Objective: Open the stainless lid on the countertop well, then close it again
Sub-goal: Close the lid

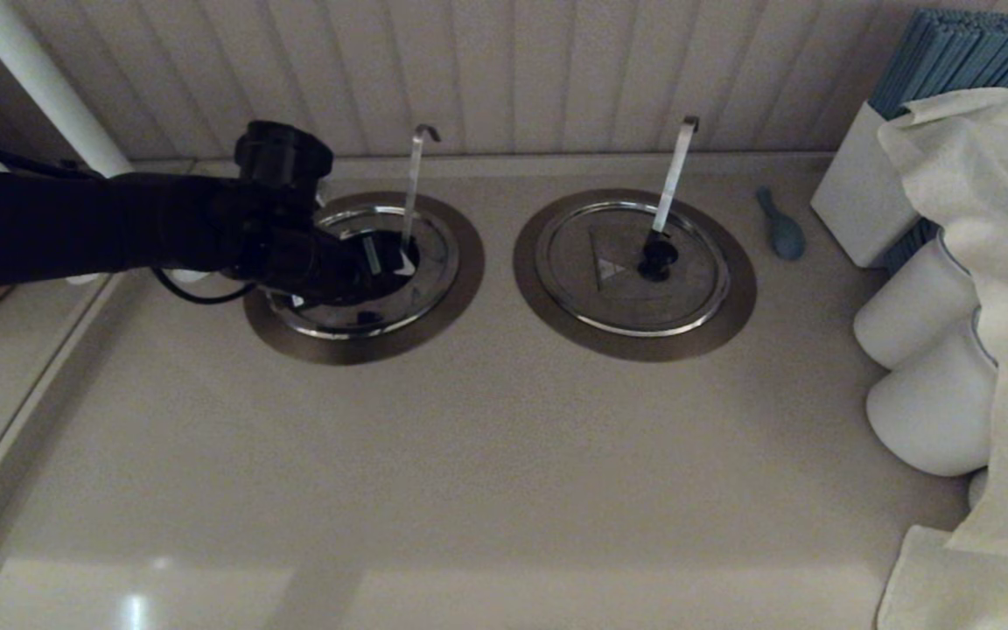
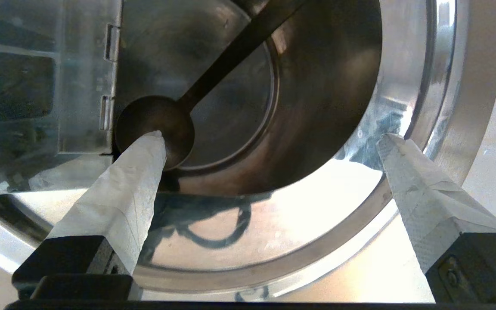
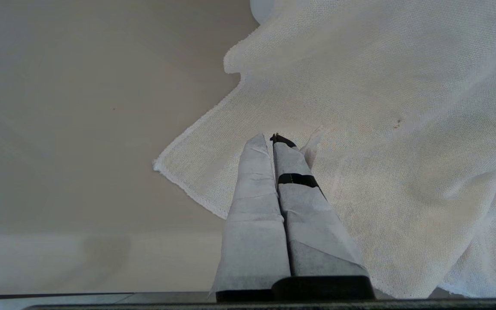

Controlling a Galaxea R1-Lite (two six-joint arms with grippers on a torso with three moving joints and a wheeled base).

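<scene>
Looks like the opening half is done, so closing comes next. Found the countertop well [image 1: 466, 262] at the far left of the countertop [image 1: 469, 490], close to the back wall, marked by the thin curl-hooked ladle handle [image 1: 414, 184]. Got the left gripper [image 2: 269, 137] parked right over its mouth, spread wide and holding nothing. Can see the hinged flap of the stainless lid [image 2: 37, 107] tipped up off the opening in the left wrist view, with the ladle bowl [image 2: 153, 125] down inside. Can't spot the black knob from any angle.

To close it well:
- Get one fingertip behind the raised flap's free edge, away from the hinges.
- Push gently over the hinge line and follow it down instead of letting it slam.
- Steer clear of the ladle handle, or risk jamming the flap on it.
- Leave the twin lid [image 1: 618, 262] alone.

Right gripper [image 3: 272, 140] pinched closed and empty, idling above the white cloth [image 3: 381, 107] at the countertop's near right corner.
</scene>
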